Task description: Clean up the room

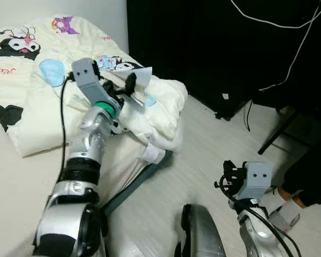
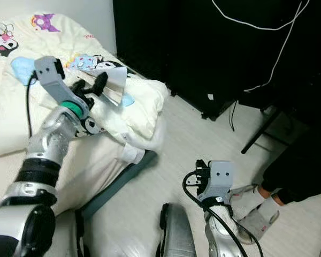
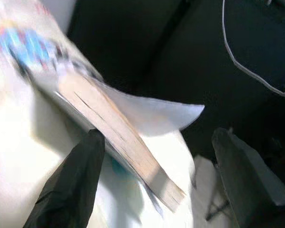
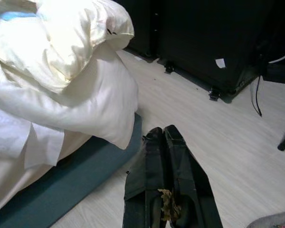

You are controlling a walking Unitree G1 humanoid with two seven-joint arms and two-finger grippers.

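While left gripper (image 1: pixel 132 90) fingers straddle thin white paperback book (image 1: pixel 142 80) at 11 o'clock to lift it off cream quilt (image 1: pixel 160 107), right gripper (image 4: pixel 167 142) at 5 o'clock idles, fingers pressed together.

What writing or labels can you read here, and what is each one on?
None can be read.
Quilt: small red lettering beside the cartoon prints, too small to read.
Black cabinet: small white sticker, too small to read.
Book at the left gripper: blurred, no text legible.
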